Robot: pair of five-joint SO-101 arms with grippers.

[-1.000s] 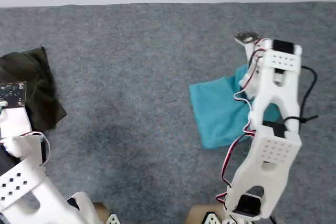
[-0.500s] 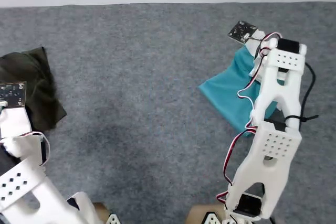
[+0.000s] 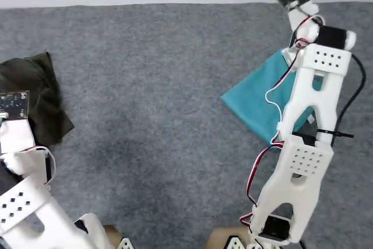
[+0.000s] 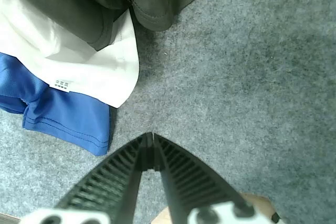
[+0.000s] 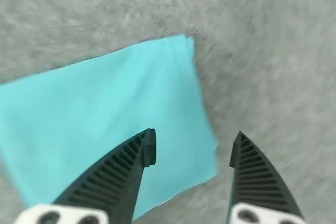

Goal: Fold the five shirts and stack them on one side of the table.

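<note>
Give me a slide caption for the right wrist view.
Open right gripper above one corner of the folded teal shirt on the grey table.

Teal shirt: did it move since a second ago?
Yes. The teal shirt swung around and slid a bit toward the table's far edge as the right arm stretched that way; the right gripper is open over it now. The left arm and the dark shirt stayed put.

Right arm [image 3: 308, 109] overlies one side of the teal shirt [image 3: 256, 100], hiding that edge. Well apart from the teal shirt, the dark shirt [image 3: 35, 86], white shirt [image 4: 79, 66] and blue shirt [image 4: 68, 119] run past frame edges. In the right wrist view the teal shirt's outline is blurred, its seams seemingly untraceable.
</note>
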